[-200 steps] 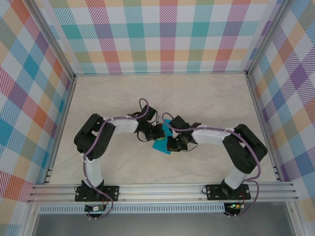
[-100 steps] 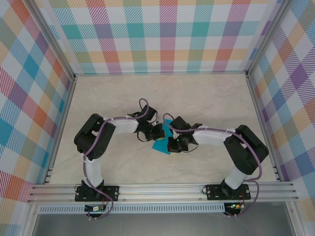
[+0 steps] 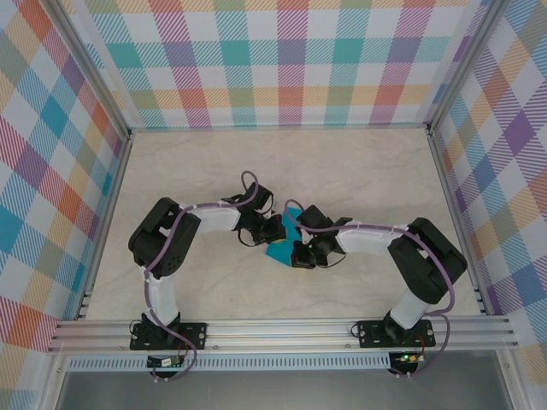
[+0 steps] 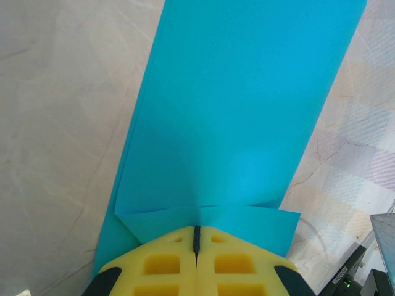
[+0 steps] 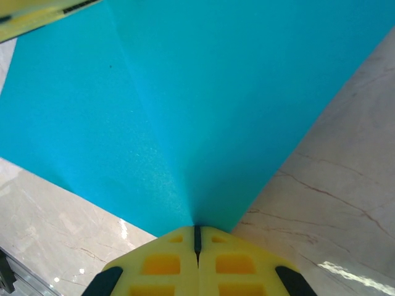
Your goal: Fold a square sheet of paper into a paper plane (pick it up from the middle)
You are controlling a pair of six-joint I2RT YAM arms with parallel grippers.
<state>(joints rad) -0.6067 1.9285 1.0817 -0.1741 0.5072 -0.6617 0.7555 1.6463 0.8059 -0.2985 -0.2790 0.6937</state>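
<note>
The square sheet of paper (image 3: 280, 249) is teal-blue and folded, and it lies between my two grippers at the table's middle. My left gripper (image 3: 273, 231) is shut on its far-left end. In the left wrist view the paper (image 4: 241, 105) runs away as a long strip, with a small folded flap by the left gripper (image 4: 197, 229). My right gripper (image 3: 300, 254) is shut on the near-right edge. In the right wrist view the paper (image 5: 203, 98) puckers into the right gripper (image 5: 197, 229). A yellow left fingertip (image 5: 37, 15) shows at that view's top left.
The marble table (image 3: 359, 171) is ringed by plaid walls (image 3: 282, 60) and aluminium posts. A rail (image 3: 282, 331) runs along the near edge by the arm bases. A black part of the right arm (image 4: 367, 271) sits close beside the paper.
My right gripper has shifted slightly toward the near edge with the paper still in it. The left gripper has stayed put.
</note>
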